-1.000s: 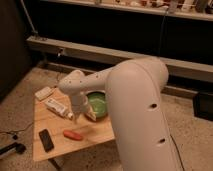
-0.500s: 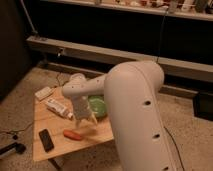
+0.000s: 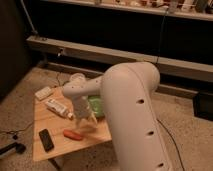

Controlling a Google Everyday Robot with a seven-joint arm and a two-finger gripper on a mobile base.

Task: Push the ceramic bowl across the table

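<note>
The green ceramic bowl (image 3: 97, 106) sits near the right edge of the small wooden table (image 3: 57, 148), partly hidden by my arm. My gripper (image 3: 86, 122) hangs from the white wrist just in front of and left of the bowl, low over the tabletop. I cannot tell whether it touches the bowl. The large white arm (image 3: 132, 115) covers the table's right side.
A black phone (image 3: 46, 140) lies at the table's front left. An orange carrot-like piece (image 3: 73, 134) lies just in front of the gripper. A white tube (image 3: 56, 106) and a white block (image 3: 43, 93) lie at the back left. Speckled floor surrounds the table.
The gripper has moved nearly straight down beside the bowl. The bowl has barely shifted. The other objects have not moved.
</note>
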